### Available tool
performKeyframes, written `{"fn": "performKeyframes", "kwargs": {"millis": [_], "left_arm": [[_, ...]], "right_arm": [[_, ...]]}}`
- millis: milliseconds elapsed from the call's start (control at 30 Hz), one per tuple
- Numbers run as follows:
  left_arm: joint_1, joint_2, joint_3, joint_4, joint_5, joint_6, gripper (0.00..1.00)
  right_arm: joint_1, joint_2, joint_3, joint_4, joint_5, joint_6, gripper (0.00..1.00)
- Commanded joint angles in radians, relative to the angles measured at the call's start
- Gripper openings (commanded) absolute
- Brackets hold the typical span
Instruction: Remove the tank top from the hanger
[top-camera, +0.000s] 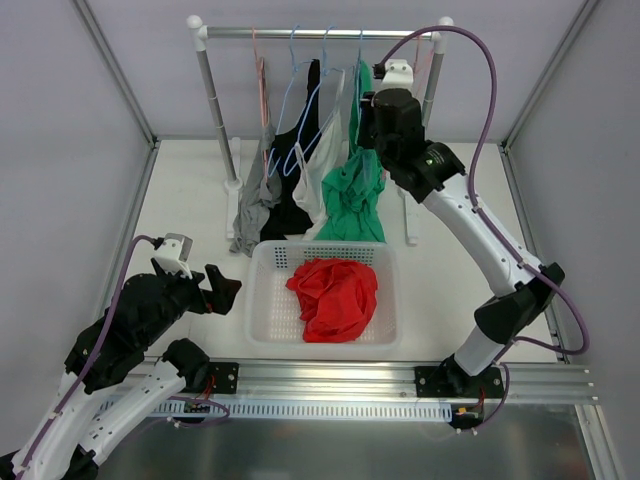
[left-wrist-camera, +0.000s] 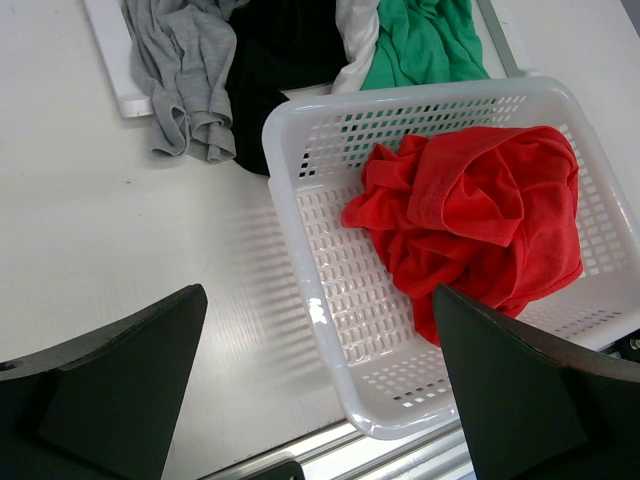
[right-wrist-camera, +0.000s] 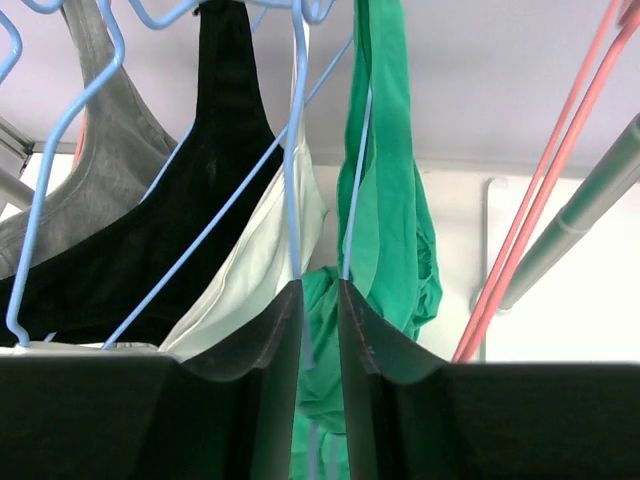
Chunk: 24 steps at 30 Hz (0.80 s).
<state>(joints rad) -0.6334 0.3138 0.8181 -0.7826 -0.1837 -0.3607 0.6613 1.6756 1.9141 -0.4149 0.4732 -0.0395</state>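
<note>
1. Locate the green tank top (top-camera: 352, 195) of soft jersey. It hangs at the right end of the row on the metal rail (top-camera: 320, 33). Its long straps run up to the hanger, and its body sags in loose folds just behind the white perforated plastic basket (top-camera: 262, 300).

2. Check the right gripper (right-wrist-camera: 320, 290). Its two dark, curved fingers stand close together with a narrow slot between them. A thin light-blue wire hanger (right-wrist-camera: 297, 180) runs down into that slot, with green fabric behind it (the wrist view does not show whether the pads actually pinch either one).

3. Check the left gripper (left-wrist-camera: 318, 300). Its jaws are spread wide and hold nothing. It hovers well above the smooth white table (top-camera: 190, 200), just left of the basket.

4. Note the neighbouring garments. A white tank top (top-camera: 322, 160), a black tank top (top-camera: 295, 170) and a grey tank top (top-camera: 255, 200) crowd the left side of the green one. A pink wire hanger (right-wrist-camera: 497, 283) hangs on its right.

5. Note the crumpled red garment (top-camera: 335, 295) lying in the basket.
</note>
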Motion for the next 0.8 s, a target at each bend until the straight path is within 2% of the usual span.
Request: {"fn": "performKeyframes", "kwargs": {"millis": [0, 133, 167, 200, 300, 533, 767], "left_arm": [[0.006, 0.001, -0.008, 0.039, 0.018, -0.015, 0.99], [0.006, -0.010, -0.010, 0.039, 0.018, -0.015, 0.99], [0.006, -0.012, -0.010, 0.039, 0.018, -0.015, 0.99], [0.006, -0.012, -0.010, 0.039, 0.018, -0.015, 0.99], [0.006, -0.005, -0.010, 0.040, 0.020, -0.015, 0.99], [0.006, -0.005, -0.010, 0.042, 0.020, -0.014, 0.99], [0.006, -0.010, -0.010, 0.042, 0.016, -0.014, 0.99]], "right_arm": [[-0.028, -0.014, -0.009, 0.045, -0.022, -0.059, 0.20], [-0.075, 0.007, -0.023, 0.036, -0.080, -0.046, 0.20], [-0.081, 0.016, -0.024, 0.036, -0.100, -0.045, 0.24], [-0.092, 0.021, -0.023, 0.036, -0.116, -0.043, 0.33], [-0.098, 0.044, -0.003, 0.034, -0.156, -0.048, 0.40], [-0.095, 0.056, 0.039, 0.059, -0.258, -0.005, 0.43], [-0.078, 0.151, 0.158, 0.073, -0.332, 0.062, 0.45]]}}
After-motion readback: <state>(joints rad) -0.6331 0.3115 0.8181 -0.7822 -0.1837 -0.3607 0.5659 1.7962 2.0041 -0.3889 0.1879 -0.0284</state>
